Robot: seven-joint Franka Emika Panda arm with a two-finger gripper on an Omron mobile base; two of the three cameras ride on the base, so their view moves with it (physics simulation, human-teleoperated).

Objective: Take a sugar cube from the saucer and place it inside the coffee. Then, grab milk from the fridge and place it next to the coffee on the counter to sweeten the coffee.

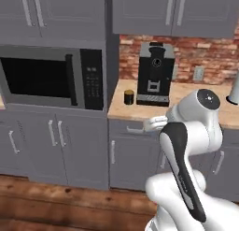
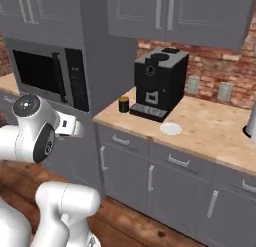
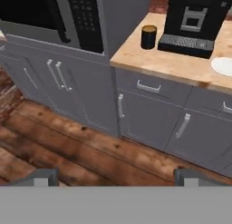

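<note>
Dark finger tips of the gripper (image 3: 116, 177) are standing spread as wide as they go in the hand view, gripping nothing, and pointing down over the wood floor (image 3: 59, 146) in front of the grey cabinets (image 3: 149, 123). Beyond them the counter (image 3: 181, 64) is carrying the coffee (image 3: 148, 36), a small dark mug with a tan top, sitting upright near the counter's left end, just beside the black coffee machine (image 3: 195, 17). The saucer (image 2: 171, 128) is lying flat in front of the machine, apart from the mug; whether a sugar cube is on it is too small to tell. A microwave (image 1: 51, 76) is sitting left of the counter
</note>
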